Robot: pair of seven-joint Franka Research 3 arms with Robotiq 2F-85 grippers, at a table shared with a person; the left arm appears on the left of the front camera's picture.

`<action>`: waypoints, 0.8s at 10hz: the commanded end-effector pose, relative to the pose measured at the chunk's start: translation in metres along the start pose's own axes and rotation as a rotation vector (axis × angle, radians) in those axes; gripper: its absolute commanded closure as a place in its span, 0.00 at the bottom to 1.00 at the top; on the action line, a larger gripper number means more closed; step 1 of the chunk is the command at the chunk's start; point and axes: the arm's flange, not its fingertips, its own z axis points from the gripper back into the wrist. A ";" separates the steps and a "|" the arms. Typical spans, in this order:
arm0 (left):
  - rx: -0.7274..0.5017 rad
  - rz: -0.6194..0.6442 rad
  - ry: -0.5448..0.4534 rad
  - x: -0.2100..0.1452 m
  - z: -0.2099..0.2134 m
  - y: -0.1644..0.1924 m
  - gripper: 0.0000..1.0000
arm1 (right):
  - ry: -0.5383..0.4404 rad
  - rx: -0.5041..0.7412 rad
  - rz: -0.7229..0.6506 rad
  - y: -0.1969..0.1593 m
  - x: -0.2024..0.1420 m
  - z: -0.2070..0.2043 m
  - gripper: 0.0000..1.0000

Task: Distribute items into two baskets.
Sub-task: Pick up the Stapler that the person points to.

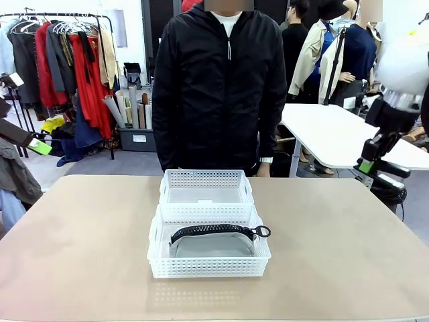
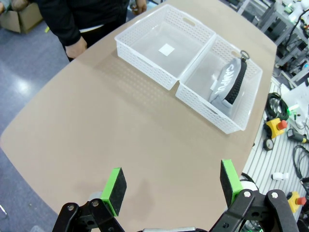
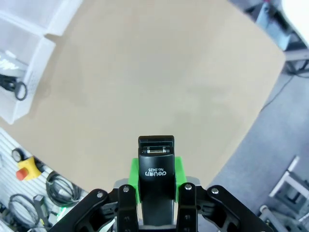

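The beige tabletop (image 1: 80, 248) carries two white perforated baskets, touching end to end near its middle. The near basket (image 1: 208, 267) sits toward 6 o'clock, and the far basket (image 1: 205, 178) lies directly at its 12 o'clock, toward the far edge.

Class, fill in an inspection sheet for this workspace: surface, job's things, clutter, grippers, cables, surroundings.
Surface: tan table.
Job's things: pouch lies in near basket; far basket, end to end with it, holds no item; stapler in right gripper.
Clutter: nothing seen.
Grippers: left gripper open above the table; right gripper shut on stapler.
Cables: coils past the table's edge, by a yellow stop button.
Surroundings: person at far side; clothes rack; white table.
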 end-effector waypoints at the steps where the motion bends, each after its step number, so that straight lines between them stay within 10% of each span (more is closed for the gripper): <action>1: 0.001 -0.002 -0.001 0.000 0.000 -0.001 0.00 | -0.007 0.003 0.069 0.011 -0.003 0.014 1.00; 8: 0.001 -0.002 -0.001 0.000 0.000 -0.001 0.00 | -0.009 0.016 0.081 0.034 0.002 0.029 1.00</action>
